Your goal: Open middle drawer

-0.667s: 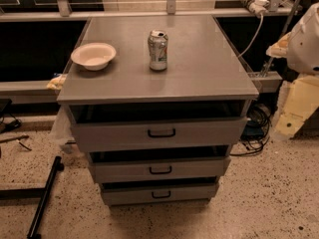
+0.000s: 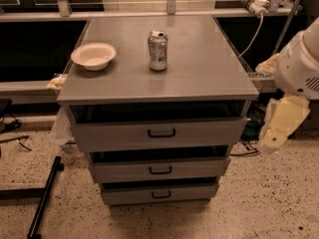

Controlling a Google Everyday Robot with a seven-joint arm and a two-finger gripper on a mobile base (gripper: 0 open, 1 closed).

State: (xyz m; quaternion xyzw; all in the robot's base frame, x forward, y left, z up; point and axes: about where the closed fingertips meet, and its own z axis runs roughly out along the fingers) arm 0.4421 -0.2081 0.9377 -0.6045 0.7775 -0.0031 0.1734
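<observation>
The cream-coloured gripper point(image 2: 279, 126) is hanging just off the right side of the grey metal three-drawer cabinet point(image 2: 199, 78), and it is spread open. The grey middle drawer point(image 2: 119, 171) is sitting lower, back toward the cabinet's front centre, with its small black loop handle point(image 2: 160, 170) lying horizontal. A white bowl point(image 2: 93, 55) and a drinks can point(image 2: 158, 50) are resting on the cabinet top, and speckled floor point(image 2: 259, 208) is spreading before the cabinet.
</observation>
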